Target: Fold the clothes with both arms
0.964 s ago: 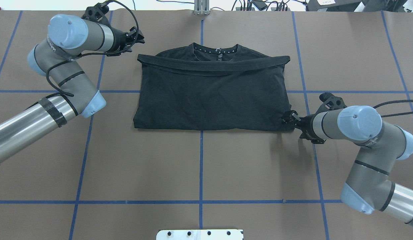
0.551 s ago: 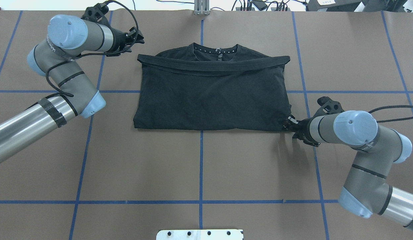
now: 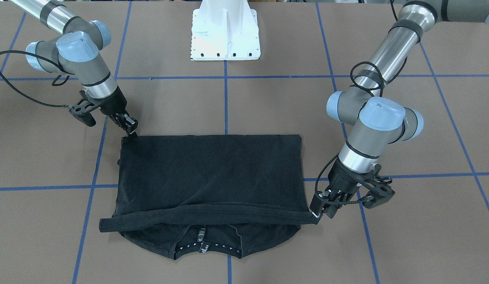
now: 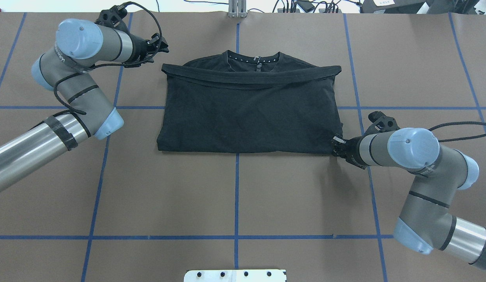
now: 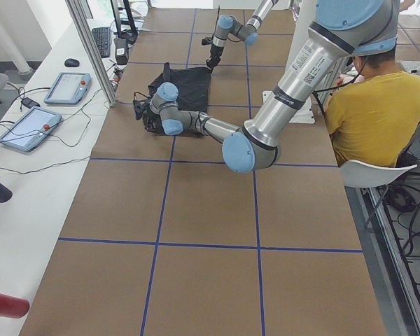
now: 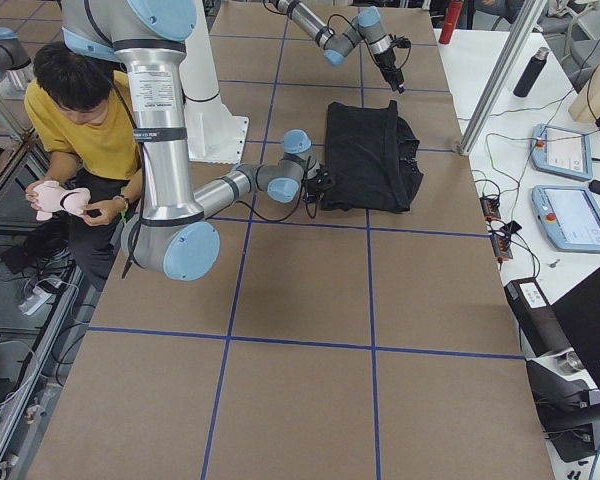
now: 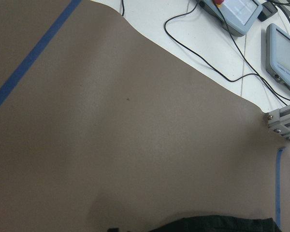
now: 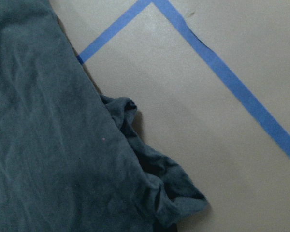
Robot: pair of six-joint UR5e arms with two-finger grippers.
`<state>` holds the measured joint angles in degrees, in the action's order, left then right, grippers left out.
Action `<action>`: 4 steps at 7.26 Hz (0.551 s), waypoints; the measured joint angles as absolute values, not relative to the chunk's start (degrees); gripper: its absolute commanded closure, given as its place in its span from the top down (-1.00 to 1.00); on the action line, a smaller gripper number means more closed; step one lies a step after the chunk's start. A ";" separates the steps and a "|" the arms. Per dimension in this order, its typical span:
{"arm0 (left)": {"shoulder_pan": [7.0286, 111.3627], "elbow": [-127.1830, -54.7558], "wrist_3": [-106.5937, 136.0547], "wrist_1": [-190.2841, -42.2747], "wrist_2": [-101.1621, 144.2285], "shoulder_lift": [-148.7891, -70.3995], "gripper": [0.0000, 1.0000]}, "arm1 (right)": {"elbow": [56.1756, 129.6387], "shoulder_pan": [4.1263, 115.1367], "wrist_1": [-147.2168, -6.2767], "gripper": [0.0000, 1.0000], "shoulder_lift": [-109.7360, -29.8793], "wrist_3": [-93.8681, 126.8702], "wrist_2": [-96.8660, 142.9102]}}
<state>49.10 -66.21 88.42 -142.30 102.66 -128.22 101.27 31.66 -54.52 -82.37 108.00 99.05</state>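
**A:** Where does the shirt lie?

**B:** Read the overhead view as a dial, twelve at the far edge. The black T-shirt [image 4: 247, 113] lies flat in the middle of the brown table [image 4: 168, 188], a little toward twelve. It is folded into a wide rectangle. The collar [image 4: 254, 58] points to twelve, and its patterned neck tape shows. A dark band [image 4: 251, 76] of doubled cloth runs from nine to three, just below the collar.

**A:** And the grippers?

**B:** The right gripper [image 4: 336, 144] is down at the shirt's four o'clock corner, its tips at the cloth's edge. The right wrist view shows that corner [image 8: 179, 203] bunched and wrinkled on the table. The jaws are shut there.

**A:** The left one?

**B:** The left gripper [image 4: 161, 43] hangs off the ten o'clock corner, just beside the end of the band. It does not touch the cloth. Its jaws stand partly open. Its wrist view shows mostly bare table, with a sliver of black cloth at six.

**A:** Anything else?

**B:** Blue tape lines [image 4: 236, 196] cross the table in a grid. The white base plate [image 4: 235, 275] sits at six. A person in a yellow shirt [image 6: 80, 120] sits behind the robot.
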 measured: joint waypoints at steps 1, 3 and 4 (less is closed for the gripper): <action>49.04 -66.20 88.44 -142.30 102.66 -128.21 0.34 | 102.30 31.83 -54.50 -1.00 -83.15 107.96 99.34; 48.97 -66.24 88.56 -142.34 102.66 -128.25 0.34 | 109.67 31.72 -54.55 -1.00 -88.91 108.29 99.94; 48.97 -66.47 88.75 -142.41 102.68 -128.35 0.34 | 114.44 29.92 -54.59 -1.00 -92.76 110.38 100.17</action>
